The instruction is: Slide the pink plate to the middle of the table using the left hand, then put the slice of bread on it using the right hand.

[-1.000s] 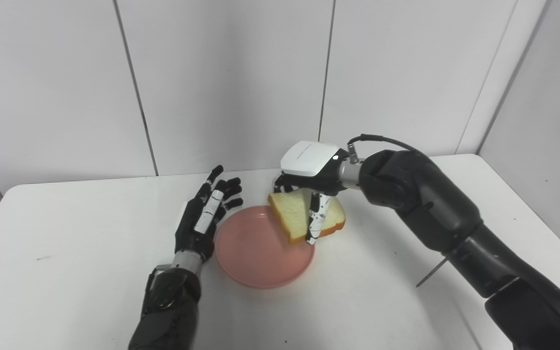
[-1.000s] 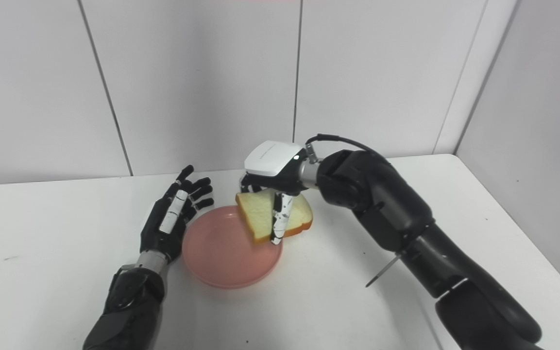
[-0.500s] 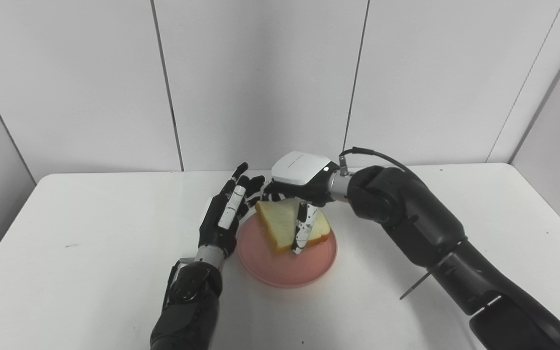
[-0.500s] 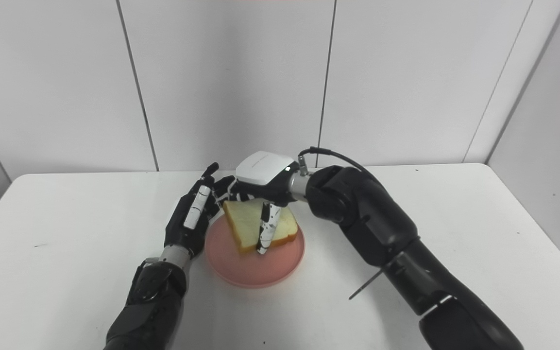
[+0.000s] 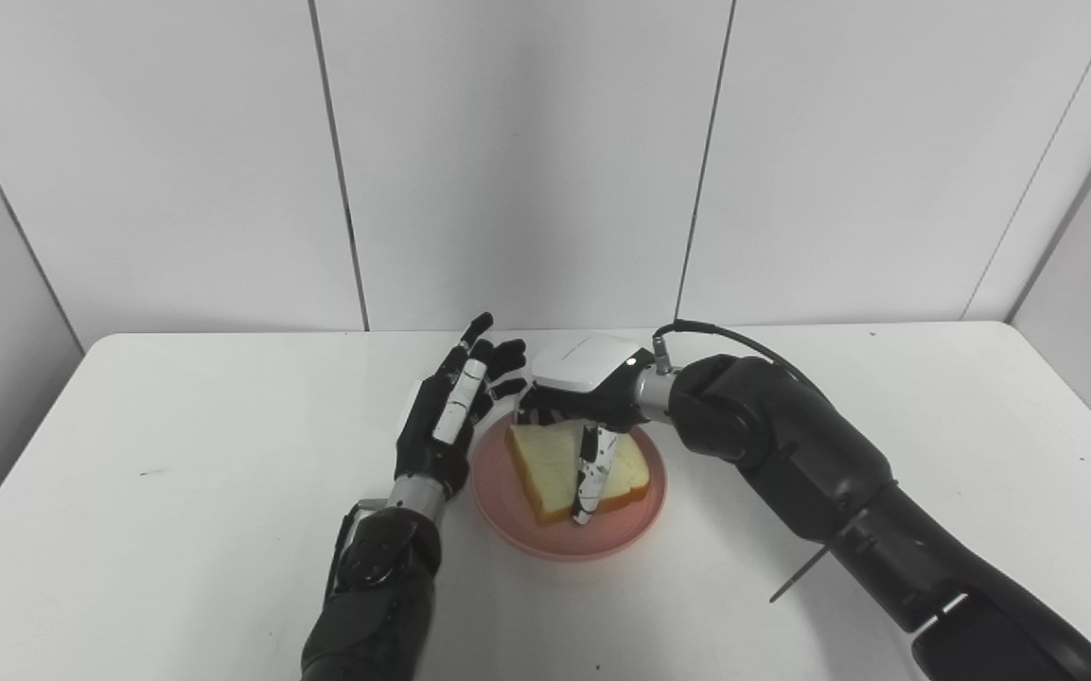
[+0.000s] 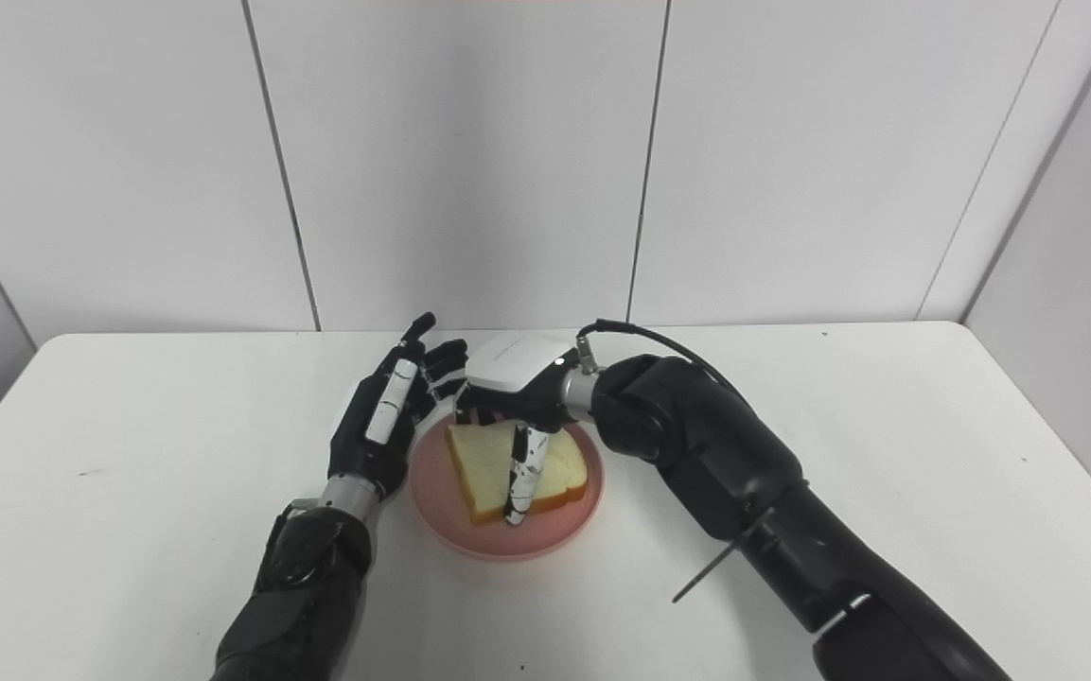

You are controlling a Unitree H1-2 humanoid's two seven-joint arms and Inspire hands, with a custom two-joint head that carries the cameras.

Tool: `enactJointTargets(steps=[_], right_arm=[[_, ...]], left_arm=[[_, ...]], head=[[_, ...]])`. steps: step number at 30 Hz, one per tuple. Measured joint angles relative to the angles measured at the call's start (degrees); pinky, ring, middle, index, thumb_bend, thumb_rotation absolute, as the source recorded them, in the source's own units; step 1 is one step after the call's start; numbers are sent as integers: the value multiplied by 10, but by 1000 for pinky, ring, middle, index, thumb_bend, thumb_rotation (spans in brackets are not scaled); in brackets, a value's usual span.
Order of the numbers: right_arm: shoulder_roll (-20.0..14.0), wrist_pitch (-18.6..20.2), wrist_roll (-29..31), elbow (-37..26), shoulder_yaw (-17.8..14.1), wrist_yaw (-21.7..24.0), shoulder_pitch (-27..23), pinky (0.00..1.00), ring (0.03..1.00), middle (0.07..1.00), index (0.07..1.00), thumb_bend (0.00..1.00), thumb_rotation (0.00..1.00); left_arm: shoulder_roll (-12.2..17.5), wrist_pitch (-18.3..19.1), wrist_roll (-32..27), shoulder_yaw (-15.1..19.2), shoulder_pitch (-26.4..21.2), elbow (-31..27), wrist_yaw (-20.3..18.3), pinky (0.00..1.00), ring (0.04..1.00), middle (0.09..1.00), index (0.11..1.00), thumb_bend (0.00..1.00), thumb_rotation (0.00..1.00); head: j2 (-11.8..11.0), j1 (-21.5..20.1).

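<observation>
White panels back the pale surface (image 5: 176, 530), where the left hand (image 5: 446, 421) stands spread and empty just beside the pink plate (image 5: 635, 506), likely steadying it, while the right hand (image 5: 583, 402) pinches the slice of bread (image 5: 545, 463) low over the plate, seemingly about to release.

The right hand (image 5: 575, 397) is coming down and leftward with the bread (image 5: 571, 465), which a second ago was hanging over the plate's (image 5: 635, 522) right rim and is now sitting low over the plate's middle, seemingly touching it, with the fingers still closed on it. The whole picture is also shifting as the head camera turns, so the plate and the left hand (image 5: 446, 426) are showing further right in frame.
</observation>
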Motion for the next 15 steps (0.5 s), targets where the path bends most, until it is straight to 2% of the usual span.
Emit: enactJointTargets(steps=[4, 10, 14, 15], right_arm=[[2, 0, 5, 0, 3, 2, 0, 472, 552, 615, 647, 743, 370], [2, 0, 9, 0, 5, 9, 0, 495, 577, 629, 650, 753, 408], [0, 0, 9, -3, 5, 7, 4, 516, 616, 673, 676, 802, 438], [-1, 0, 9, -4, 5, 5, 6, 547, 660, 709, 704, 865, 411]], left_arm=[[0, 0, 0, 0, 1, -2, 0, 706, 778, 722, 864, 878, 688], [0, 0, 0, -2, 1, -2, 3, 699, 775, 727, 863, 900, 708], [0, 0, 0, -2, 1, -2, 3, 702, 772, 709, 860, 898, 706], [0, 0, 0, -2, 1, -2, 3, 702, 779, 720, 861, 897, 707]], head=[[0, 0], [1, 1], [2, -2], [2, -2]])
